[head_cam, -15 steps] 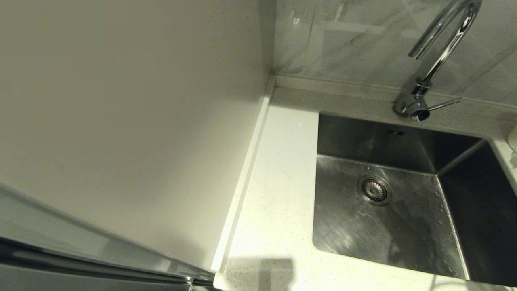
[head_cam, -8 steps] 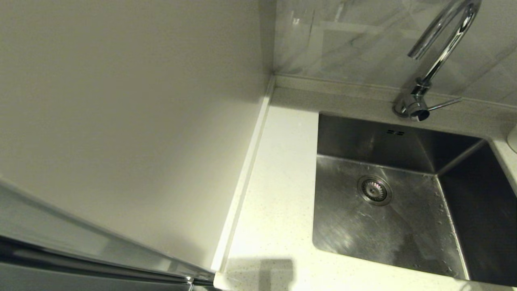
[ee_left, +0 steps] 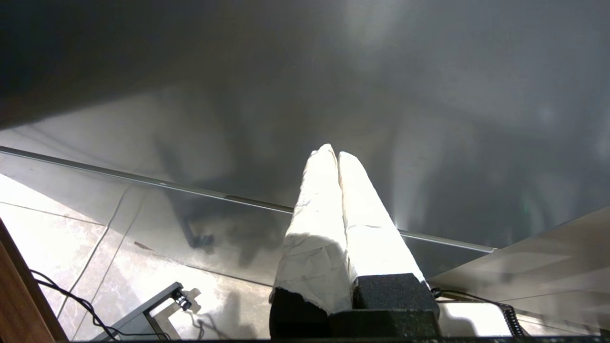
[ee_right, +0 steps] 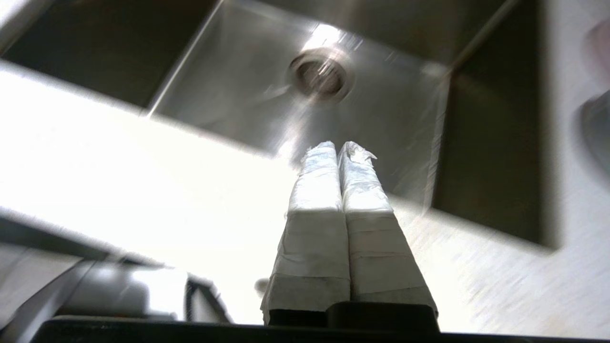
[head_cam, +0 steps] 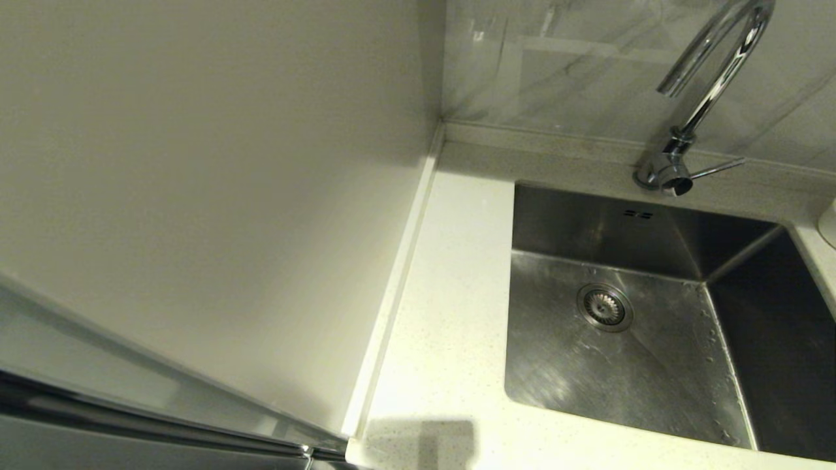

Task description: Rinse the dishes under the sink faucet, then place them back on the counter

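Dishes (ee_right: 598, 128): 2 rounded shapes, 1 pinkish and 1 grey, are showing at the edge of the right wrist view. They are sitting on the surface (head_cam: 450, 313) to the right of the sink (head_cam: 627, 365). In the head view only a pale rim is showing at the far right.

The sink is holding nothing. Droplets are clinging near its right wall, its drain (head_cam: 605, 307) is uncovered, and no stream is visibly leaving the faucet (head_cam: 712, 65).

Change noted: a faint blur at the sink's near right corner 1 second ago is no longer appearing, and a pale patch below the rim has also gone.

The right tool (ee_right: 338, 147) is pressed shut on nothing, over the near strip of surface. The left tool (ee_left: 333, 152) is likewise shut, parked low over the floor (ee_left: 57, 238).

Judgement: the right arm is probably pulling away, with rinsing likely finished.
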